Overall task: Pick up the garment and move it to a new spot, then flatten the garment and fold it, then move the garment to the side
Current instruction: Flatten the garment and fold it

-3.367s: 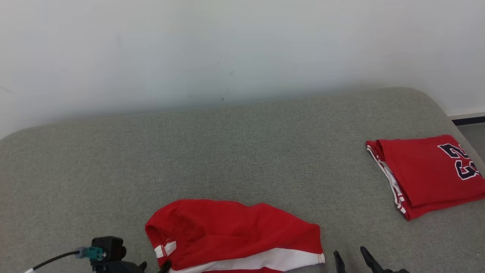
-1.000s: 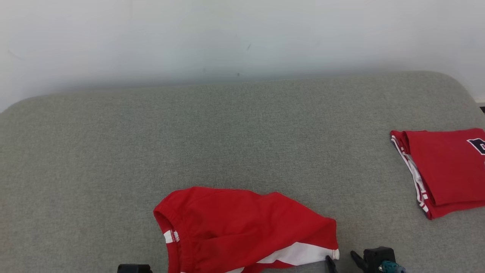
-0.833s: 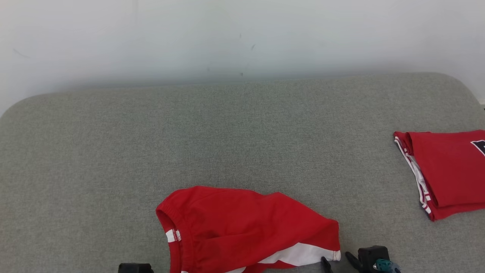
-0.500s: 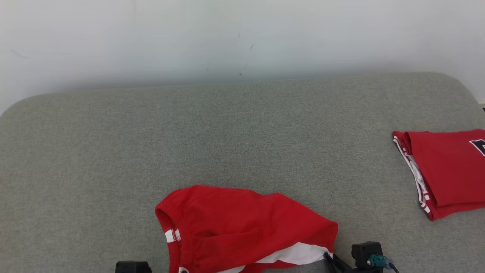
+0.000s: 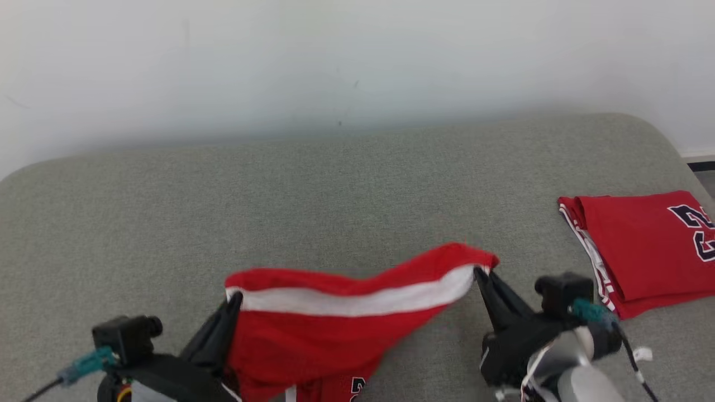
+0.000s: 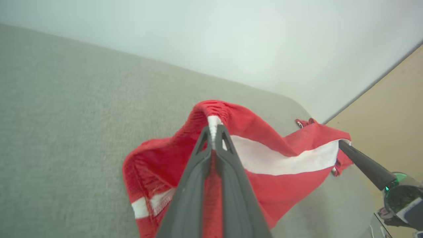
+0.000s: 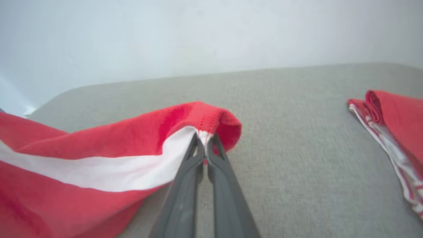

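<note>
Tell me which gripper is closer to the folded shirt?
Right. The right gripper, pinching the garment, is left of the folded shirt; the left gripper holds the garment's far corner.

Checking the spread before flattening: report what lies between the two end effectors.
The red shorts, their white stripe stretched from the left end effector to the right end effector; the head view shows it.

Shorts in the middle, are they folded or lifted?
Held up: the shorts hang stretched between left gripper and right gripper, both pinching the edge.
</note>
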